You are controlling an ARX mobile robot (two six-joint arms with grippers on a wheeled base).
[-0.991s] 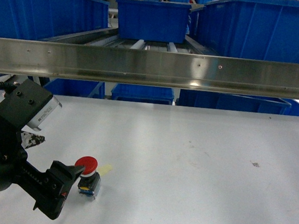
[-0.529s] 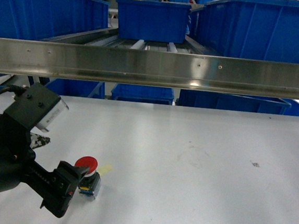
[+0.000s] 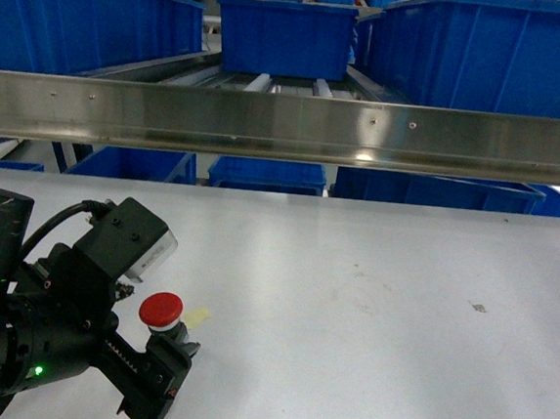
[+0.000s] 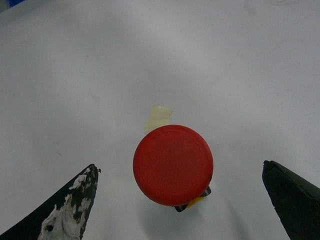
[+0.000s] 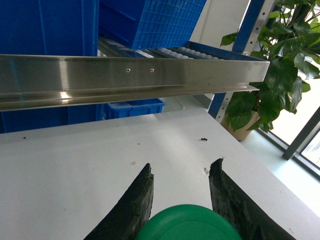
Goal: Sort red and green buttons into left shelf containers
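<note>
Red button (image 4: 173, 165): stands upright on the white counter (image 3: 370, 306), cap up, just in front of a yellowish tape scrap (image 4: 158, 117).
Left pincer (image 4: 177, 207): released; its two fingers flank the cap, both apart from it.
Right pincer (image 5: 181, 200): off the head view; a green round cap (image 5: 192, 224) sits between its fingers, apparently grasped.
Step in hand: judged as closing on the red button. Centre the body between the fingers, descend below the cap's rim and clench on the black body, so the cap cannot slip.
Destination: blue containers (image 3: 286, 34) on the steel shelf (image 3: 287, 127) behind the counter.
Writing: none legible.
</note>
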